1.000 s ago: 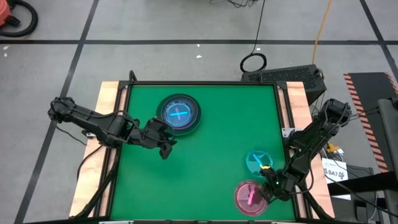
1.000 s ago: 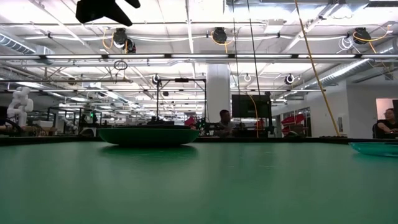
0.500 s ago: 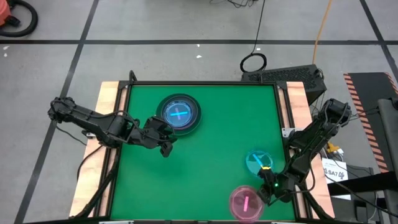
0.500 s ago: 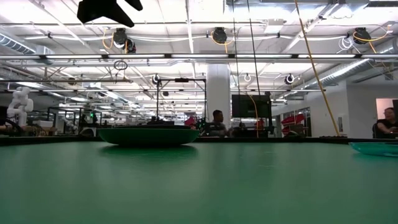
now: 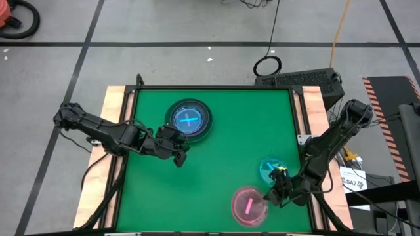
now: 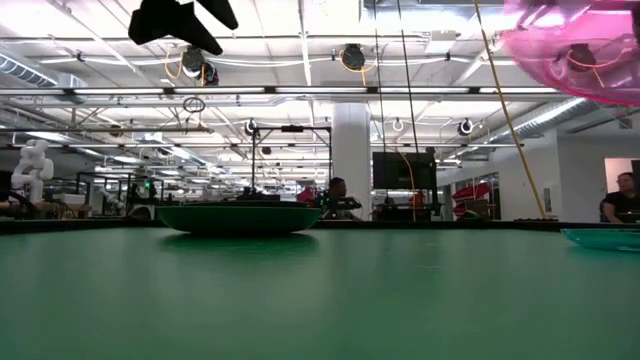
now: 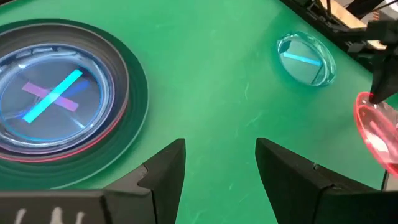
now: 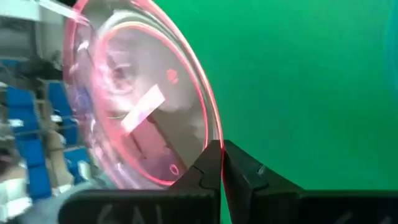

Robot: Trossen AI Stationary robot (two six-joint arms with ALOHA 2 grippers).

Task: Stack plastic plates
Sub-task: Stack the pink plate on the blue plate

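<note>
Right gripper (image 5: 270, 195) pinches the see-thru pink plate (image 5: 249, 206) by its rim, lifted at near right; looks light, thin, prob slippery, so grip the edge; left gripper (image 5: 178, 152) hangs open nr the stack (image 5: 189, 120).

green table (image 5: 216, 164): plate stack (image 5: 189, 120) far left-centre; lone cyan plate (image 5: 270, 169) near right edge.
</note>
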